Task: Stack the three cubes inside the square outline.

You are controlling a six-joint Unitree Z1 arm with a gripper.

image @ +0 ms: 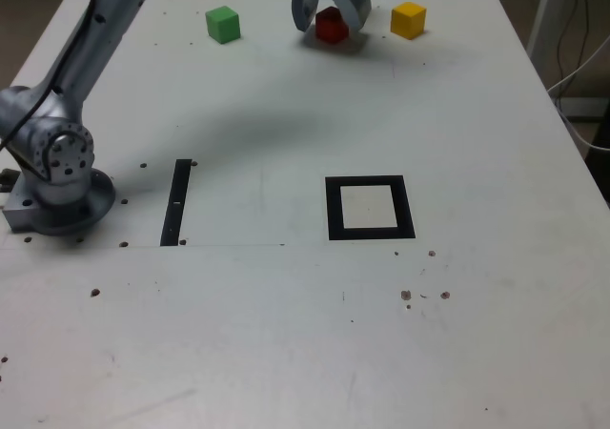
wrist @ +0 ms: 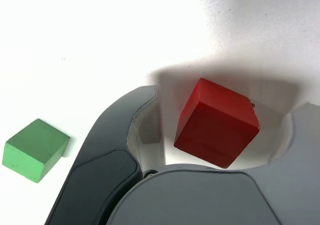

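Grey gripper (image: 331, 24), jaws apart on either side of the red cube (wrist: 217, 125), with a visible gap and no grip. The cube sits on the white table (image: 257, 334), turned at an angle to the jaws. It is probably light, stiff and a little slick; best pinched low across opposite flat faces. The green cube (image: 223, 25), yellow cube (image: 408, 20) and black square outline (image: 408, 208) lie well apart.
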